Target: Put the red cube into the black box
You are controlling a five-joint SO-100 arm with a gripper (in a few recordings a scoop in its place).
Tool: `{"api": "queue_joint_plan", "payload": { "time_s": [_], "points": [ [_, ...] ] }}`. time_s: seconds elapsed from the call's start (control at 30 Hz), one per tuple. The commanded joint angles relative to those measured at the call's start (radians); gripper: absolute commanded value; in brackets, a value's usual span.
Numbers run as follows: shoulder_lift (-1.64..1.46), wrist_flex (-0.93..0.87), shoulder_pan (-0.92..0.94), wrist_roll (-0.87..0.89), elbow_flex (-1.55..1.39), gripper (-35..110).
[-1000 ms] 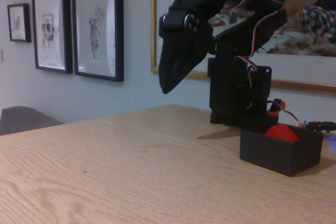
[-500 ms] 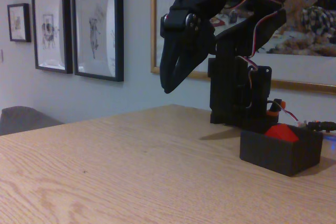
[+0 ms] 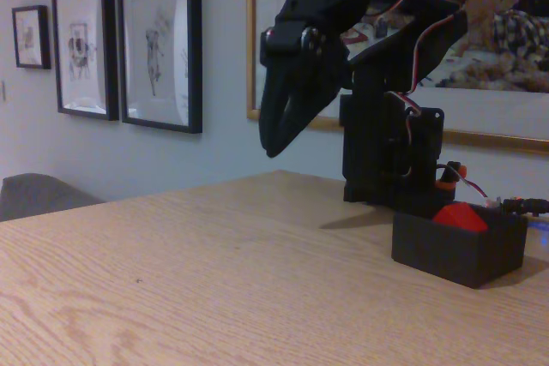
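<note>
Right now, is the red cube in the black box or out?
In. The red cube pokes above the rim of the black box, tilted; the gripper hangs empty, up and to the left.

- The black arm (image 3: 377,32) rises from its base (image 3: 390,160) at the right of the fixed view and folds over at the top, its upper links reaching left.
- Red, white and black wires loop along the upper links and down the column.
- The tool (image 3: 273,147) hangs from the wrist, pointing down and slightly left, high above the tabletop (image 3: 214,272).
- Its two dark fingers taper to tips that sit close together, with a thin sliver of light between them higher up; nothing is held.
</note>
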State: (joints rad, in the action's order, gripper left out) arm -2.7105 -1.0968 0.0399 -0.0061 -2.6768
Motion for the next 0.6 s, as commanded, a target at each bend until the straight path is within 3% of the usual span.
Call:
{"api": "queue_joint_plan", "payload": {
  "time_s": [0.0, 0.57],
  "points": [
    [-0.02, -0.009, 0.003, -0.014, 0.0, 0],
    [0.008, -0.012, 0.015, -0.015, 0.018, -1]
  ]
}}
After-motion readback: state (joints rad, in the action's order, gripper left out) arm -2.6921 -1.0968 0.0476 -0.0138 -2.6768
